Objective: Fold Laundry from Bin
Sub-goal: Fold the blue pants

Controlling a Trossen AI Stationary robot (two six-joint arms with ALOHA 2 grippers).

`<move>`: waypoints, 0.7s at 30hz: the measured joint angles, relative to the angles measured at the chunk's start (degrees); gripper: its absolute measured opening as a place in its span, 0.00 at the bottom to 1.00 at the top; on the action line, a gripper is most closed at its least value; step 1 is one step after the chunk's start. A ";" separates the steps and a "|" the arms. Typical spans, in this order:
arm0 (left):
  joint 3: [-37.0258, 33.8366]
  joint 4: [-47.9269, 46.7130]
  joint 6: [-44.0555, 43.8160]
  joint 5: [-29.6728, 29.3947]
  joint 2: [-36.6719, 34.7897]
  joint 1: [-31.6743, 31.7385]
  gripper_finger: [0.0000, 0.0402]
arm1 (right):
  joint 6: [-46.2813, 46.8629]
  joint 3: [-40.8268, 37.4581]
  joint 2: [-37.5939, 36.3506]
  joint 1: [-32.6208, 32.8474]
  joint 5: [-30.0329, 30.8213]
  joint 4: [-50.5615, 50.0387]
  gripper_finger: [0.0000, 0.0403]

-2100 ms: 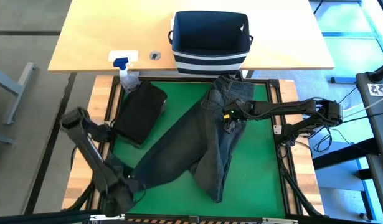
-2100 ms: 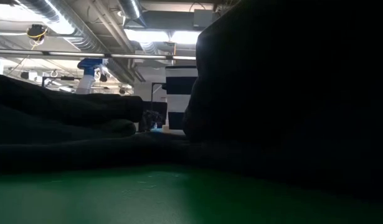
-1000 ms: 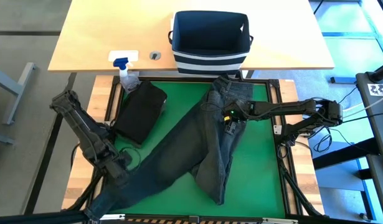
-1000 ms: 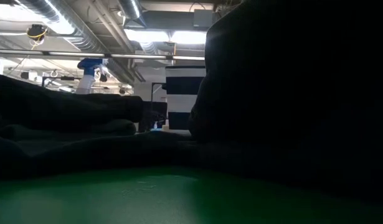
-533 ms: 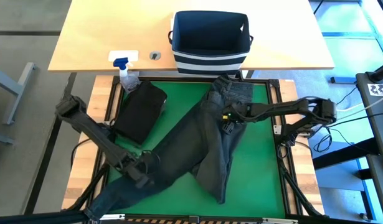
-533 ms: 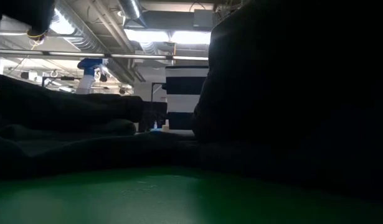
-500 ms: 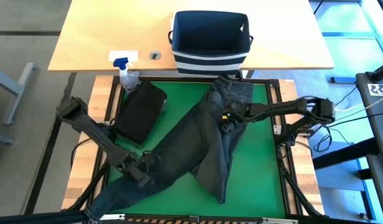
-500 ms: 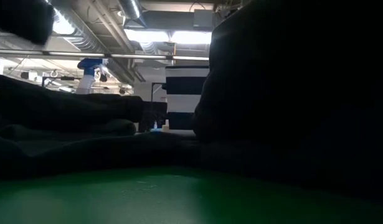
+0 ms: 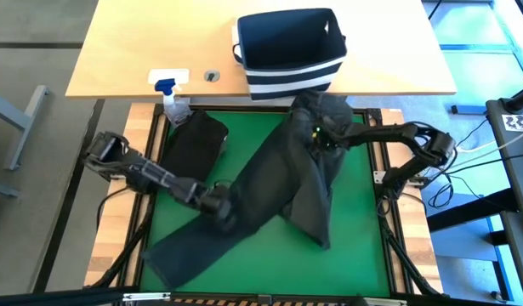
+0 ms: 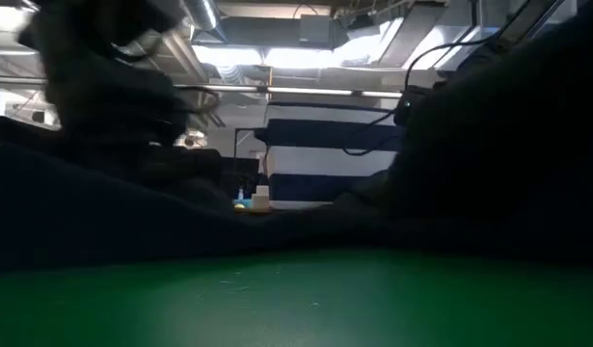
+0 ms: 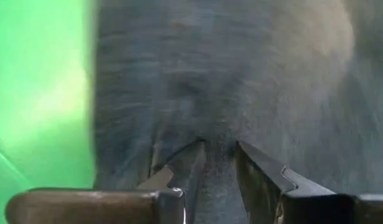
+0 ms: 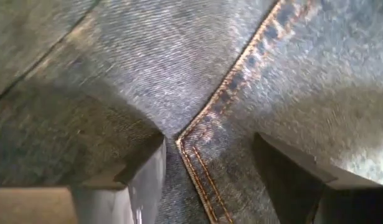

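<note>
Garment: dark grey jeans [image 9: 278, 183] lie spread across the green mat [image 9: 355, 246] in the middle of the high view, waistband toward the upper centre, one leg running to the lower left, the other to the lower centre.
Bin: the navy striped bin [image 9: 288, 44] stands at the top centre on the wooden surface [image 9: 125, 51], just beyond the waistband; its inside looks empty.
Other laundry: a black folded piece [image 9: 191, 146] lies at the mat's upper left, beside the jeans and apart from them.
Left gripper: the left gripper [image 9: 220, 204] sits low on the lower-left leg; in its wrist view the fingers [image 11: 256, 171] stand narrowly apart with a ridge of denim between them. Whether they have clamped it, I cannot tell.
Right gripper: the right gripper [image 9: 316, 136] presses at the hips; its wrist view shows the fingers [image 12: 147, 165] set wide either side of a stitched seam [image 12: 235, 87], pressing on flat denim rather than pinching it.
Step in hand: judged as laying out and taking hold of the jeans before the first fold.
Next move: probably a firm pinch on the leg, then drawing it over toward the other leg while the hips stay pinned.
Bystander: a spray bottle [image 9: 169, 98] stands at the mat's upper-left corner.
</note>
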 joint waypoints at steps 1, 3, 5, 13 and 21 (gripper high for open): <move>0.00 0.08 0.16 -0.63 0.04 1.83 0.23 | -0.31 0.49 0.04 -1.30 -0.13 -0.24 0.60; 0.06 0.24 0.75 -0.56 0.00 5.48 0.23 | -1.58 1.87 0.05 -3.28 -1.29 -1.25 0.60; 1.01 -0.46 3.51 1.51 -0.96 8.06 0.22 | -4.07 3.73 -0.73 -4.30 -2.47 -3.67 0.60; 13.21 -0.67 12.31 5.21 -5.78 7.38 0.19 | -11.90 16.77 -10.63 0.13 -5.19 -27.27 0.60; 18.53 13.26 16.24 -1.70 -4.55 4.98 0.25 | -5.23 19.30 -28.36 16.16 -14.31 -34.96 0.60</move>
